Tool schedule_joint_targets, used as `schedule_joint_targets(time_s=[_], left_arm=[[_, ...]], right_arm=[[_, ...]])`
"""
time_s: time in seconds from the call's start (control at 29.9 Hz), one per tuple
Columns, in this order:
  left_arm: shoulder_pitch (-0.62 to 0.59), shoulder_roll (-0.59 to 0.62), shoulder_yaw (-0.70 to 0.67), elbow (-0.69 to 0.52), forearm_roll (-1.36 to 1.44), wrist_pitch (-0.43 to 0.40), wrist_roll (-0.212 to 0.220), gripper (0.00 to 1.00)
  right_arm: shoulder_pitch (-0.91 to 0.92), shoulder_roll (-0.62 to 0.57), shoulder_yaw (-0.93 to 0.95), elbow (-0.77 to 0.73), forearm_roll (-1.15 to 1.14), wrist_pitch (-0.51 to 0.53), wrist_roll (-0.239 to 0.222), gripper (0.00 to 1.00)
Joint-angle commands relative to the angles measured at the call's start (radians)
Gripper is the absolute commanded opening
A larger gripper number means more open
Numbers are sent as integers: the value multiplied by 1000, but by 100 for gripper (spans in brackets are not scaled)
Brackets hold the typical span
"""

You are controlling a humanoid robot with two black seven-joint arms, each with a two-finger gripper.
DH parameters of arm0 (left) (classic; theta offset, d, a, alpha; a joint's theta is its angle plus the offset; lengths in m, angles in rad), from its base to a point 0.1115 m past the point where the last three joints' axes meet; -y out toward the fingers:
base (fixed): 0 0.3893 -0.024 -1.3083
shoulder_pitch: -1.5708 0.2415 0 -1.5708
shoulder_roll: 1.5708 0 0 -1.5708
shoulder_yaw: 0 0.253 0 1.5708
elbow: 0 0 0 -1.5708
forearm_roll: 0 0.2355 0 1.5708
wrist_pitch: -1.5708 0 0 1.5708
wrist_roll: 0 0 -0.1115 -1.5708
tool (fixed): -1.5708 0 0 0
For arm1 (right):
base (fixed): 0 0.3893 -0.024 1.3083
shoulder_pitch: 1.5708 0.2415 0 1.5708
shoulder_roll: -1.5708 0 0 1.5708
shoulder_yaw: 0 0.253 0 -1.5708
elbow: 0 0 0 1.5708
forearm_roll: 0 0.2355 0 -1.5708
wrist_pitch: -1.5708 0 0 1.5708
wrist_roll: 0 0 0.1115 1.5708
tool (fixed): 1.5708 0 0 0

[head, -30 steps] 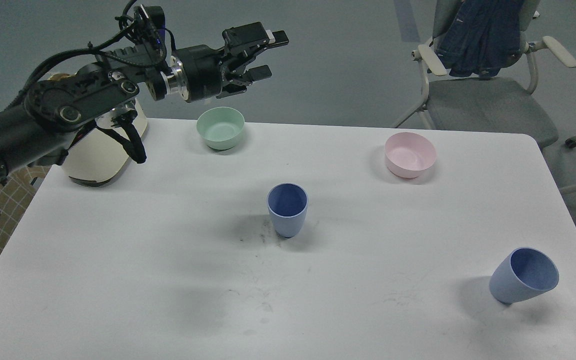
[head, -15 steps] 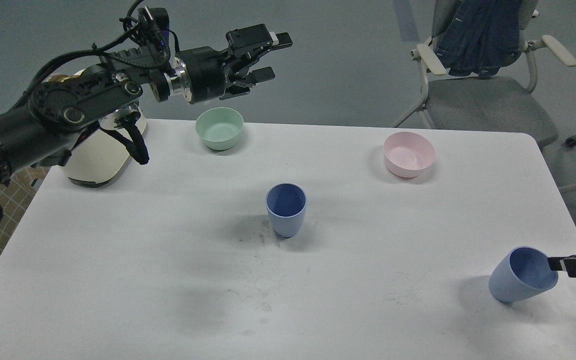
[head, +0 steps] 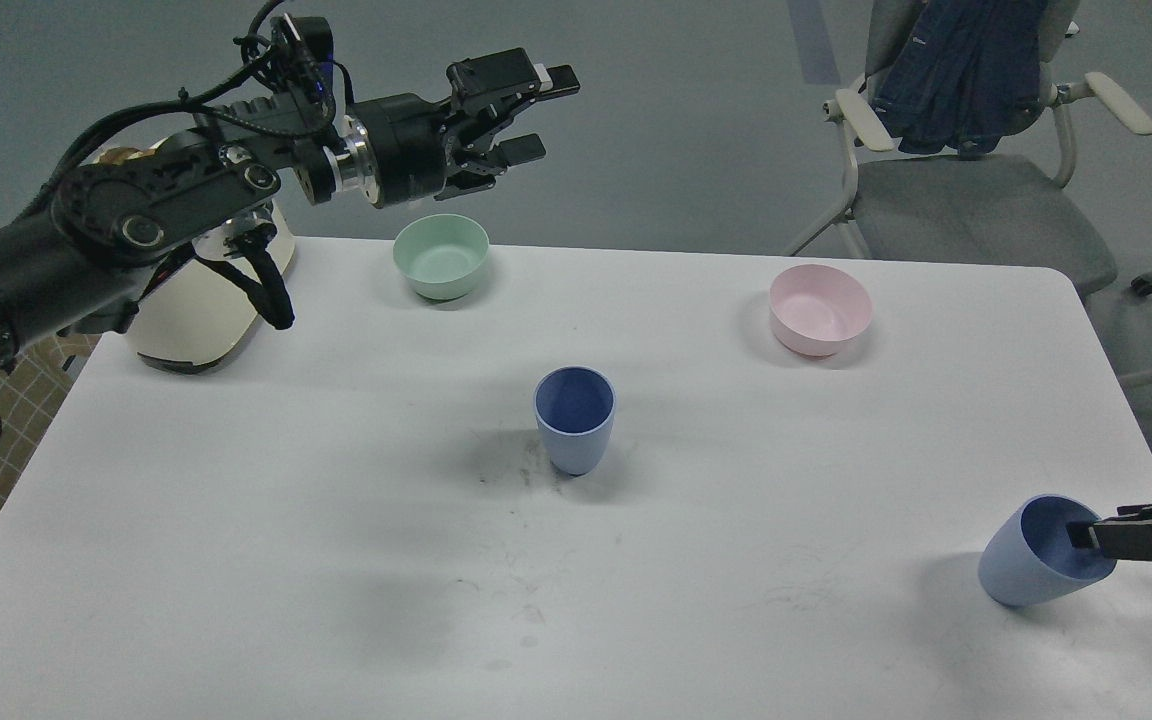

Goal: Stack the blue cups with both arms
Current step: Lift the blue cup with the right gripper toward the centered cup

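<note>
One blue cup (head: 574, 420) stands upright in the middle of the white table (head: 286, 520). The second blue cup (head: 1016, 565) sits tilted near the right front edge, its mouth facing up and to the right. My right gripper (head: 1088, 534) comes in from the right edge, and its tip sits at this cup's rim, reaching into its mouth. I cannot tell its fingers apart. My left gripper (head: 534, 115) is open and empty, held high above and behind the mint-green bowl (head: 441, 255), far from both cups.
A pink bowl (head: 821, 308) sits at the back right of the table. A cream-coloured appliance (head: 201, 320) stands at the back left under my left arm. A grey chair (head: 966, 200) with a blue jacket stands behind the table's right corner.
My right gripper has come in from the right edge and moved left to the tilted cup's mouth. My left arm has hardly moved and stays open.
</note>
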Motion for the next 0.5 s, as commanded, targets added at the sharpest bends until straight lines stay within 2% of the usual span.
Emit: schedule_joint_targets(time_s=[0.0,0.03,0.17,0.2,0.47], left_arm=[[0,3,-12,0,0,-2,0,97],[0,3,-14,0,0,-2,0,97],[0,3,-14,0,0,-2,0,97],[0,5,-15,0,0,-2,0,97],[3,5,-15,-1,0,0,0,97]], right_arm=[[-12,4,3,-1,-2,0,0,34],[-12,4,3,0,-2,0,0,26],[-18,6,5,0,0,0,0,10],[-18,6,5,2,-2,0,0,0],[-15,-5,29,12,0,-1,0,0]])
